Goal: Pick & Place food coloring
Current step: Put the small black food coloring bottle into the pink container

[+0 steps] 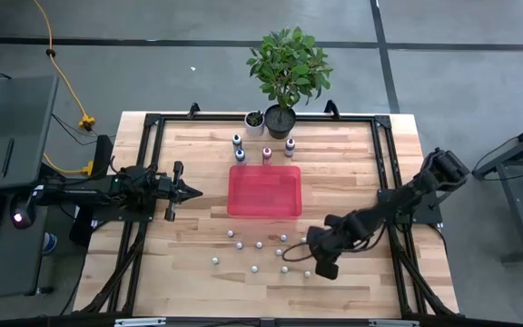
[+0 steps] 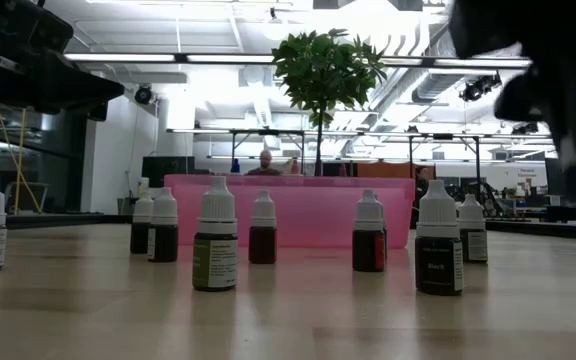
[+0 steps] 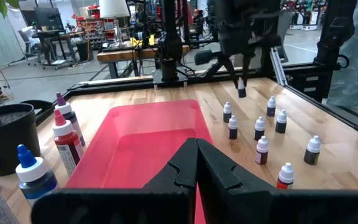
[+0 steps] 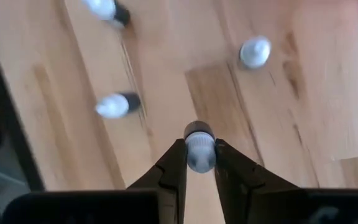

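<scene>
Several tiny food coloring bottles (image 1: 260,243) with whitish caps stand on the wood in front of the red tray (image 1: 264,191); the low view shows them upright (image 2: 216,248). My right gripper (image 1: 309,254) hangs over their right end, pointing down, and is shut on one bottle (image 4: 199,148). My left gripper (image 1: 192,191) is shut and holds nothing. It hovers left of the tray and points at it (image 3: 196,146). Four taller bottles (image 1: 267,153) stand behind the tray. My right gripper pinches one small bottle by its whitish cap (image 4: 199,142) between the two fingers (image 4: 174,167), coming from above and pointing down. The bottle stays upright along the fingers. Whether its base still rests on the table, I cannot tell.
A potted plant (image 1: 284,68) and a small white pot (image 1: 254,121) stand at the far edge behind the tray. A black frame (image 1: 384,154) runs around the tabletop. Other small bottles (image 4: 118,104) stand close around the held one. Bare wood lies left of the tray.
</scene>
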Controlling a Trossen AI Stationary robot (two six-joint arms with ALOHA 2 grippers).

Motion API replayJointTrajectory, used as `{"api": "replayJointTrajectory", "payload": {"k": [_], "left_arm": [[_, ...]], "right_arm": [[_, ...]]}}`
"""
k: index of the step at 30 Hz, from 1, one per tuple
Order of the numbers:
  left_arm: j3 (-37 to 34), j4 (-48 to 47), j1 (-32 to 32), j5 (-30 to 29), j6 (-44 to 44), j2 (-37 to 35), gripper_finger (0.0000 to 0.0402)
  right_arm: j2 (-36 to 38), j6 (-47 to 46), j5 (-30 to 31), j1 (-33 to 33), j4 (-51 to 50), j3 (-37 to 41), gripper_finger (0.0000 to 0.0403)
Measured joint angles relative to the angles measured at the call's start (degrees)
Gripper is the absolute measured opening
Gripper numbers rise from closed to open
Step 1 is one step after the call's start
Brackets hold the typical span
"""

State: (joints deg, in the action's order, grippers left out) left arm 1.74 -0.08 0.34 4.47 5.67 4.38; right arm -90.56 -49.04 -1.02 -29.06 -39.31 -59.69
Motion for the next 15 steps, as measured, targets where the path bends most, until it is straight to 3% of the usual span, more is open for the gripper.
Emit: {"api": "replayJointTrajectory", "payload": {"k": [9, 15], "left_arm": [[0.00, 0.00, 0.02, 0.00, 0.02, 0.00, 0.0000], [0.00, 0.01, 0.01, 0.00, 0.00, 0.00, 0.0000]], "right_arm": [[1.00, 7.58, 3.83, 7.13, -15.72, -14.08, 0.0055], [-0.58, 7.81, 8.18, 13.78, -23.93, -24.77, 0.0055]]}}
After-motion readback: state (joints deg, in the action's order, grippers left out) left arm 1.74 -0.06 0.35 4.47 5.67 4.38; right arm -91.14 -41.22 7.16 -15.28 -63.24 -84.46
